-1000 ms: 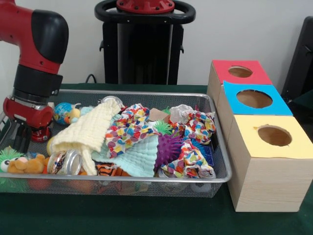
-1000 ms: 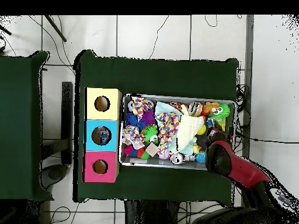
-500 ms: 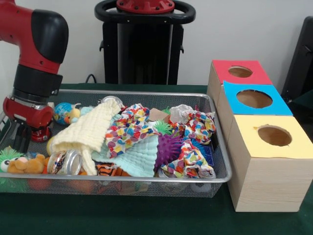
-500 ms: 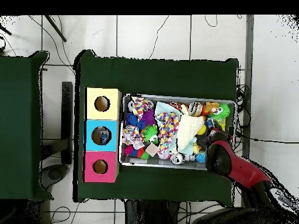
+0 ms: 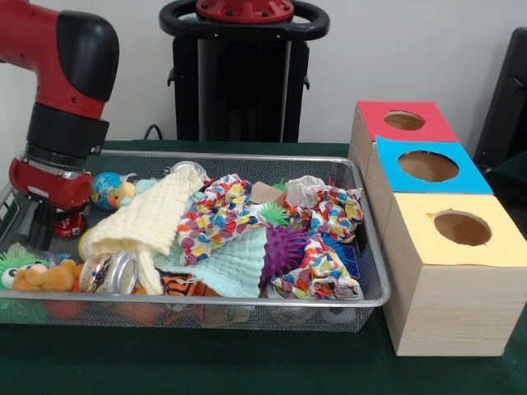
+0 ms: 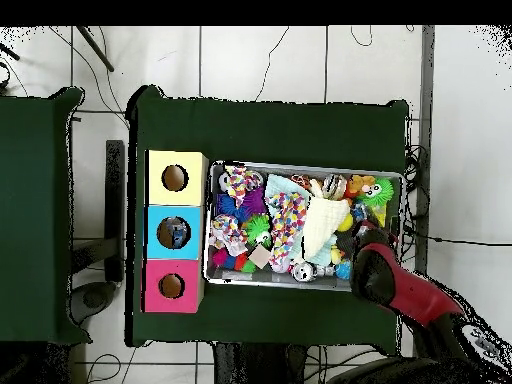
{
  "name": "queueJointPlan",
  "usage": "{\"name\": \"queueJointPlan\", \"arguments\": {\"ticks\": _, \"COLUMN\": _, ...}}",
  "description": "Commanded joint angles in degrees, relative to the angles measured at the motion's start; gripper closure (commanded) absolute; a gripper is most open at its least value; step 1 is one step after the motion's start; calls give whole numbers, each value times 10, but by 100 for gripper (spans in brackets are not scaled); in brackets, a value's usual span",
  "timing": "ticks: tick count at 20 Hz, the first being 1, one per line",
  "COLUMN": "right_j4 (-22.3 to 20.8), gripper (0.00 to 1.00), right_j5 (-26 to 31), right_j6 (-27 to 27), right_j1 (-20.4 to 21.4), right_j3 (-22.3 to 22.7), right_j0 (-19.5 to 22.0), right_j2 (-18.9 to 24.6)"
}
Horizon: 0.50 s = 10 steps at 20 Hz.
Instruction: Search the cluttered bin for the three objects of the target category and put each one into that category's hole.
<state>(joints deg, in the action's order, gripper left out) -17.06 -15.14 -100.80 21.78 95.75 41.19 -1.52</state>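
My gripper (image 5: 37,237) low in bin (image 5: 247,158) corner; grip state unreadable. Risk: snagging yellow cloth (image 5: 144,220) or mesh wall, dragging clutter along on lift.

A green cloth (image 5: 247,362) covers the table; cables (image 6: 300,60) cross the tiled floor (image 6: 250,60).

The arm (image 5: 62,99) covers the gripper from overhead, and cloths (image 5: 210,226) bury much of the bin (image 5: 247,306).
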Motion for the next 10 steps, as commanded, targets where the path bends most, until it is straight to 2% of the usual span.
{"name": "queueJointPlan", "arguments": {"ticks": 1, "right_j4": 18, "gripper": 100, "right_j5": 42, "right_j6": -97, "right_j1": -12, "right_j3": 26, "right_j0": -4, "right_j2": 22}}
{"name": "queueJointPlan", "arguments": {"ticks": 8, "right_j4": 8, "gripper": 100, "right_j5": 24, "right_j6": -95, "right_j1": -19, "right_j3": 17, "right_j0": 5, "right_j2": 33}}
{"name": "queueJointPlan", "arguments": {"ticks": 9, "right_j4": 7, "gripper": 0, "right_j5": 18, "right_j6": -98, "right_j1": -20, "right_j3": 18, "right_j0": 6, "right_j2": 33}}
{"name": "queueJointPlan", "arguments": {"ticks": 10, "right_j4": 6, "gripper": 0, "right_j5": 14, "right_j6": -98, "right_j1": -20, "right_j3": 19, "right_j0": 6, "right_j2": 33}}
